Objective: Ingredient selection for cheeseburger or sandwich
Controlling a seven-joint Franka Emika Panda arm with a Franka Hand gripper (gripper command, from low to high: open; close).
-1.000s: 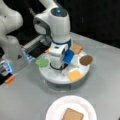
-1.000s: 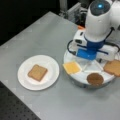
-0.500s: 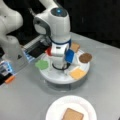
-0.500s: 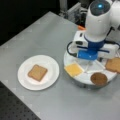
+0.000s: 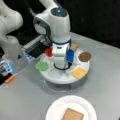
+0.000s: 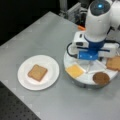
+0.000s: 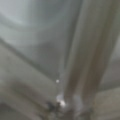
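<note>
1. Here, the gripper (image 5: 60, 65) is hanging low over the middle of the round divided tray (image 5: 60, 78); its fingertips are sitting behind the wrist housing, so I cannot tell how wide it is standing or whether it is gripping anything.
2. In a front view, the ingredients are lying around the tray: the lettuce (image 5: 42, 65) at nine o'clock, the tomato (image 5: 48, 51) at eleven, a toast square (image 5: 74, 46) at one, the patty (image 5: 84, 56) at two and the cheese (image 5: 79, 72) at four.
3. In both front views, a second toast square (image 6: 37, 72) is lying flat in the middle of the paper plate (image 6: 51, 65), well apart from the tray.
4. The wrist view is showing only blurred grey surfaces.
</note>
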